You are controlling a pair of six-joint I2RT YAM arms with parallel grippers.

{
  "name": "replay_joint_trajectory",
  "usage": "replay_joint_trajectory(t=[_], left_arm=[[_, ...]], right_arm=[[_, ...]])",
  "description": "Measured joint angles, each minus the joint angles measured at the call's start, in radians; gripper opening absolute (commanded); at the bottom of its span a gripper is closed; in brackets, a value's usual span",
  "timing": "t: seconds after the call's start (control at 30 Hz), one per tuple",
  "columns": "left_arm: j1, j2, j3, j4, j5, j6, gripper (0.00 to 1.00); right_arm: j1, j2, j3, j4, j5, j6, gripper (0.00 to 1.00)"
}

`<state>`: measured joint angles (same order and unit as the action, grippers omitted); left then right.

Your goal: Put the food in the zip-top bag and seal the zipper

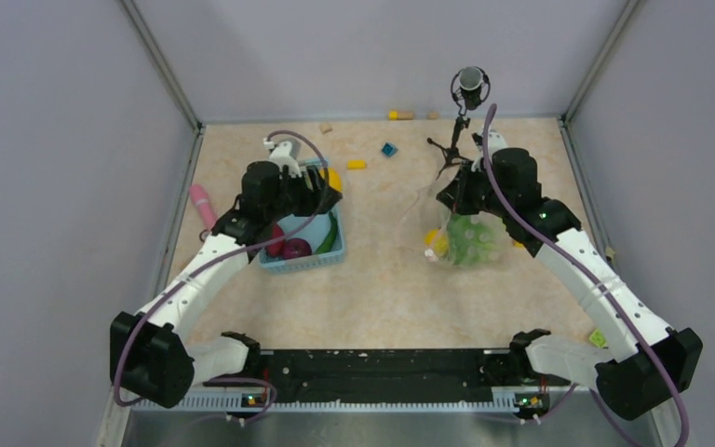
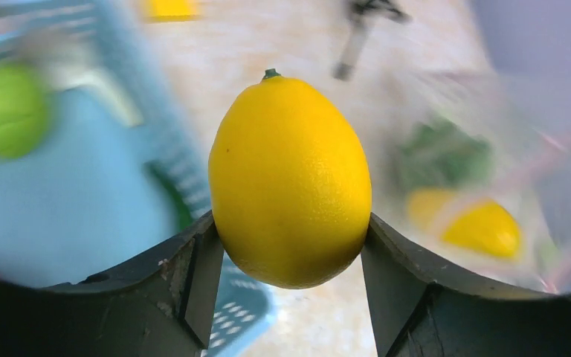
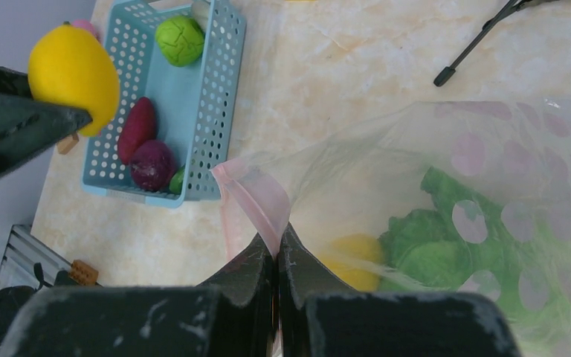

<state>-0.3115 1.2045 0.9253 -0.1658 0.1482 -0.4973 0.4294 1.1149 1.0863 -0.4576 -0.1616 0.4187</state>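
My left gripper (image 2: 290, 253) is shut on a yellow lemon (image 2: 290, 182) and holds it above the right edge of the light blue basket (image 1: 300, 261); the lemon also shows in the right wrist view (image 3: 73, 71). My right gripper (image 3: 277, 249) is shut on the pink zipper (image 3: 260, 201) of the clear zip-top bag (image 3: 431, 178), holding its mouth up. Inside the bag lie green lettuce (image 3: 431, 245) and a yellow citrus (image 3: 353, 256). In the basket are a round green cabbage, a long green vegetable, a red piece (image 3: 137, 128) and a purple piece (image 3: 153, 165).
A black tripod with a microphone (image 1: 469, 88) stands behind the bag. A pink stick (image 1: 202, 205) lies left of the basket. Small coloured blocks (image 1: 388, 149) lie near the back wall, and one block (image 1: 598, 338) lies near the right arm's base.
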Motion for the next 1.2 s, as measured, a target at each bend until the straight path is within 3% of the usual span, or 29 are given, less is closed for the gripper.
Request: replay_joint_trajectory(t=[0.17, 0.37, 0.47, 0.77, 1.2], left_arm=[[-0.223, -0.018, -0.002, 0.117, 0.262, 0.156, 0.24], [-0.435, 0.003, 0.013, 0.181, 0.437, 0.326, 0.22], [-0.453, 0.087, 0.084, 0.197, 0.44, 0.344, 0.16], [-0.451, 0.273, 0.246, 0.158, 0.351, 0.336, 0.17], [-0.492, 0.387, 0.305, 0.028, 0.288, 0.348, 0.43]], right_arm=[[0.0, -0.001, 0.0, 0.0, -0.013, 0.0, 0.0], [0.0, -0.006, 0.0, 0.0, -0.036, 0.0, 0.0], [0.0, -0.008, 0.0, 0.001, -0.072, 0.0, 0.0], [-0.01, -0.011, -0.008, 0.008, -0.121, -0.016, 0.0], [-0.002, -0.105, -0.06, 0.083, -0.183, 0.036, 0.0]])
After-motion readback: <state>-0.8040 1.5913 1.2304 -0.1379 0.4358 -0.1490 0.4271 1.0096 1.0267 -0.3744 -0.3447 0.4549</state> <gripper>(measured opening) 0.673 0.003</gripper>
